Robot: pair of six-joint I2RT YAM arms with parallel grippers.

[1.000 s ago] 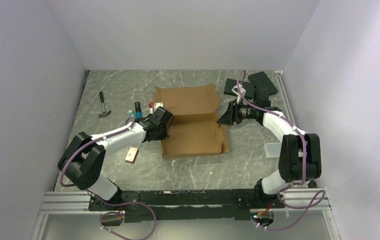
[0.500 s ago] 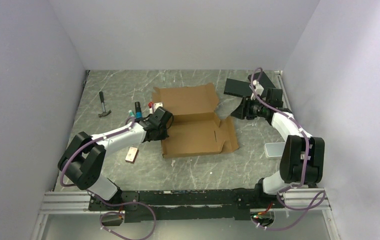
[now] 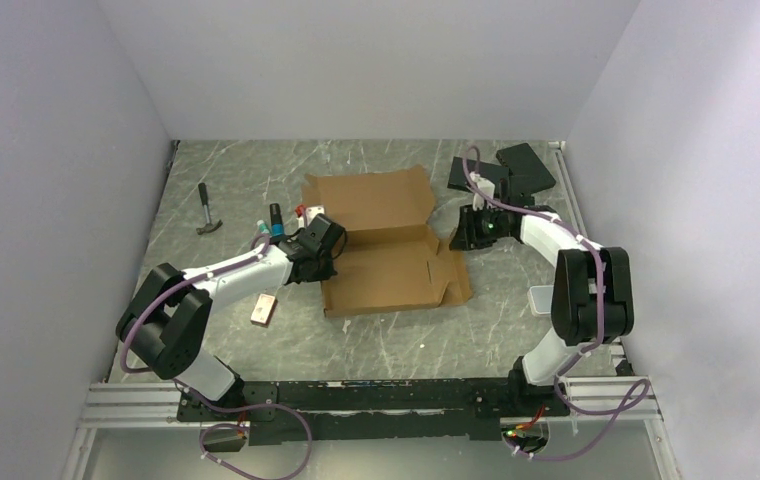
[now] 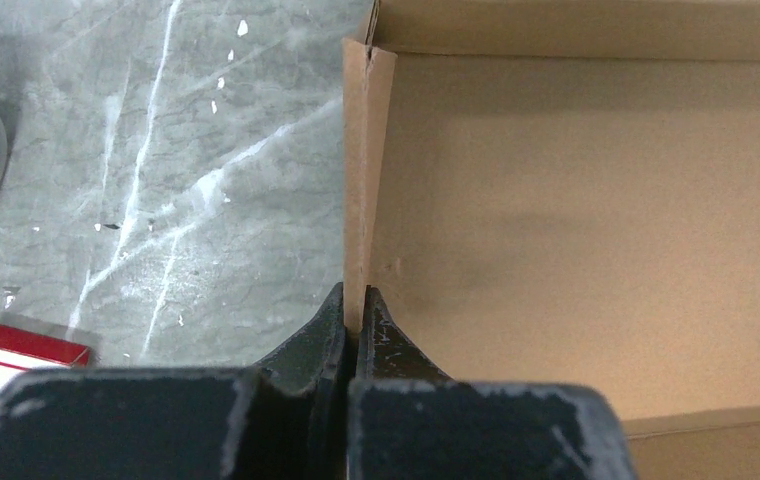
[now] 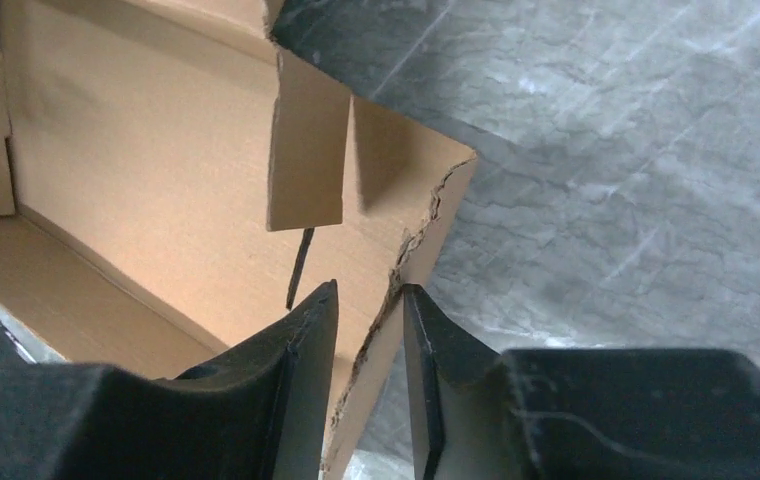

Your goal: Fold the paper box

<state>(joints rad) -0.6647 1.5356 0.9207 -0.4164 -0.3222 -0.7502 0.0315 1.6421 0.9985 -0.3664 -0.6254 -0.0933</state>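
The paper box (image 3: 386, 250) lies open in the middle of the table, brown corrugated cardboard with a raised back panel. My left gripper (image 3: 328, 247) is at its left side, shut on the upright left wall (image 4: 366, 180), which is pinched between the fingertips of the left gripper (image 4: 356, 300). My right gripper (image 3: 461, 238) is at the box's right end. In the right wrist view the right gripper (image 5: 371, 295) stands open astride a torn cardboard edge (image 5: 426, 230), which rests against the right finger with a gap to the left finger. The box interior (image 5: 156, 150) shows beyond.
Black flat slabs (image 3: 516, 165) lie at the back right, behind the right arm. A small grey tray (image 3: 544, 300) sits beside the right arm's elbow. A hammer (image 3: 206, 210), markers (image 3: 274, 220), a small block (image 3: 263, 309) and a red-and-white carton (image 4: 6, 370) lie left of the box.
The right gripper drew back from the box's right end, then returned to its torn edge with narrower jaws. The front right flap dropped outward. The left gripper has kept its hold.
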